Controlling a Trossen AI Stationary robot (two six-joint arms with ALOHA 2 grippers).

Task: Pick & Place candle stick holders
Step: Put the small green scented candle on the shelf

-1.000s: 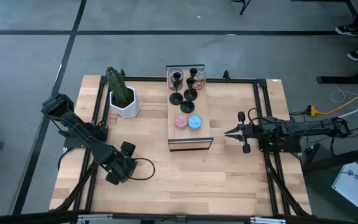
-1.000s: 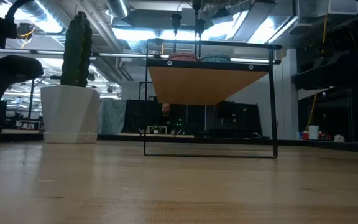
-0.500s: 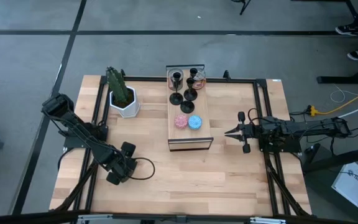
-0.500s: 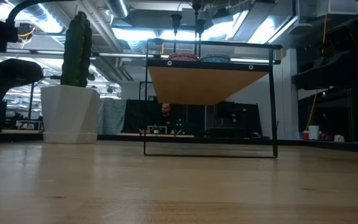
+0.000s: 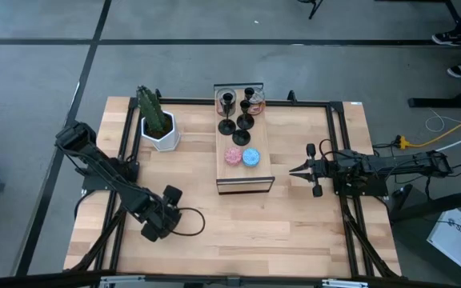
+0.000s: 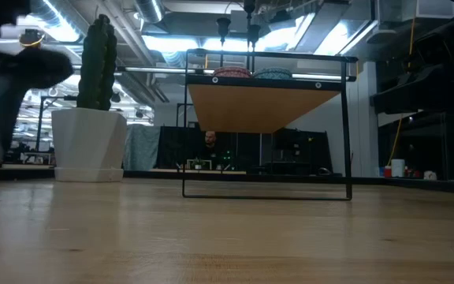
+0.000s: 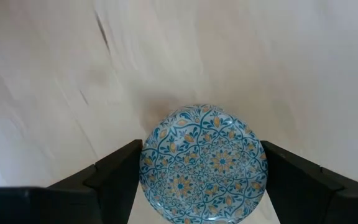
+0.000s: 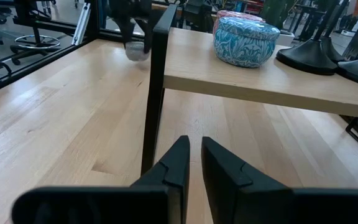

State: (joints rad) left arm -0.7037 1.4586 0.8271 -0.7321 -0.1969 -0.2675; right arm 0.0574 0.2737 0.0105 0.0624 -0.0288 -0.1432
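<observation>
Three black candle stick holders [image 5: 242, 120] stand on their round bases at the far end of a raised wooden shelf [image 5: 258, 172]. Their bases also show in the right wrist view [image 8: 312, 56]. My left gripper [image 5: 152, 229] is at the near left of the table, pointing down, shut on a round tin with a blue and yellow flower pattern [image 7: 204, 162]. My right gripper [image 5: 301, 170] is shut and empty, level above the table just right of the shelf, pointing at it [image 8: 192, 163]. My left gripper pinches the round tin between its two fingers, one on each side of the tin's rim [image 7: 143, 171], across its full width. The fingers come from above, pointing down. The tin lies level with its lid up; whether it is clear of the table does not show.
A pink tin [image 5: 233, 156] and a blue tin [image 5: 251, 157] sit on the shelf's near half, and a shiny tin [image 5: 258, 102] sits among the holders. A cactus in a white pot [image 5: 158, 128] stands at the far left. Bare wood lies at the table's near side.
My left gripper has gone a little toward the table's right edge with the tin held between its fingers; it now shows blurred at the left of the low view. My right arm has kept still.
</observation>
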